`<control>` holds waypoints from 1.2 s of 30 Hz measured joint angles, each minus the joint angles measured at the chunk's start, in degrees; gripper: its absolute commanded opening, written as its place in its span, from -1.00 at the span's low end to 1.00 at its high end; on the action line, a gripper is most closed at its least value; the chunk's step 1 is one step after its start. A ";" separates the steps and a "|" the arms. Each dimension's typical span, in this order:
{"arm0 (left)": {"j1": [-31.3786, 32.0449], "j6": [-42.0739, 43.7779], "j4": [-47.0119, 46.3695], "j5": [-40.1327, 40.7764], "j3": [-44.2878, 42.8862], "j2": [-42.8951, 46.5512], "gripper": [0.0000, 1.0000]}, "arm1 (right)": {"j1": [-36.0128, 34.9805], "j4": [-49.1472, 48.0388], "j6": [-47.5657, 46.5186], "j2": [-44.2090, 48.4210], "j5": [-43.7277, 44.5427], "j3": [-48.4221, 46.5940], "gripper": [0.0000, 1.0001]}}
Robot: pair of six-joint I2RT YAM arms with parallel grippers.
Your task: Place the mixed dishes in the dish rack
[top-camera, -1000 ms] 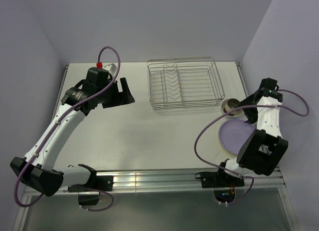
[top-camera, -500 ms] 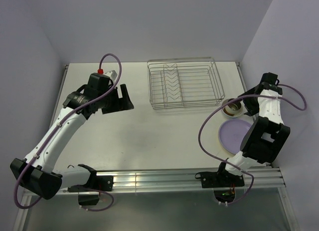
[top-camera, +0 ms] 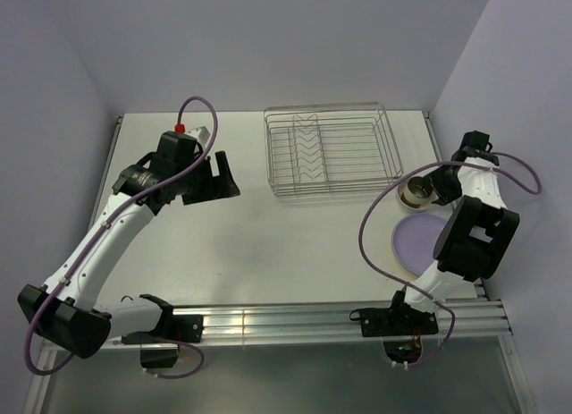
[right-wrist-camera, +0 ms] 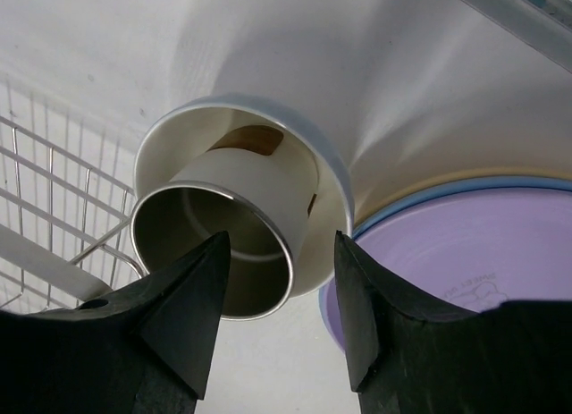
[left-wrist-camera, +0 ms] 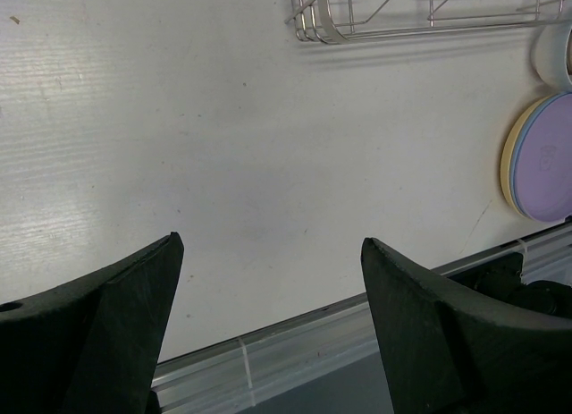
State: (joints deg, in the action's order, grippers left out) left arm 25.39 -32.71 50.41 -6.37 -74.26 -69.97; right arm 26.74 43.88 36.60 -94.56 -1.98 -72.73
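The silver wire dish rack (top-camera: pixel 331 153) stands at the back middle, with nothing in it. To its right a small white cup (top-camera: pixel 415 193) sits inside the white bowl (top-camera: pixel 403 187). In front of them the lavender plate (top-camera: pixel 416 241) lies on top of the blue and orange-yellow plates. My right gripper (top-camera: pixel 435 189) is open beside the cup. In the right wrist view its fingers straddle the cup (right-wrist-camera: pixel 234 231) and the bowl's near wall (right-wrist-camera: pixel 332 195), with the lavender plate (right-wrist-camera: pixel 483 253) to the right. My left gripper (top-camera: pixel 225 174) is open and empty over bare table.
The left wrist view shows the rack's corner (left-wrist-camera: pixel 357 12), the bowl (left-wrist-camera: pixel 554 52) and the plate stack (left-wrist-camera: pixel 547 155) at its right edge, and the table's metal front rail (left-wrist-camera: pixel 295 342). Purple cables loop off both arms. Walls close the table's back and sides.
My right gripper has moved back, from over the plate stack up to the cup and bowl. My left gripper shifted slightly, then held still.
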 measured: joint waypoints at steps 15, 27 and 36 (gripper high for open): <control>0.00 -0.17 0.63 -0.37 -1.09 -0.02 0.75 | -2.89 -2.93 0.22 -2.62 2.95 0.42 -0.48; 0.00 -0.94 1.75 -1.84 -5.62 -0.15 0.74 | -4.42 -3.72 0.90 -2.21 4.15 2.08 -1.00; 0.00 -1.31 2.54 -4.20 -9.97 -2.99 0.69 | -5.29 2.38 1.40 6.36 8.50 1.25 -1.00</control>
State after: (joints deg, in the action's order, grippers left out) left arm 25.39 -34.02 52.95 -10.57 -84.23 -72.97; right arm 21.45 46.26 38.00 -88.20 6.52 -71.48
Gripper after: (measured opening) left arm 0.852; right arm 0.055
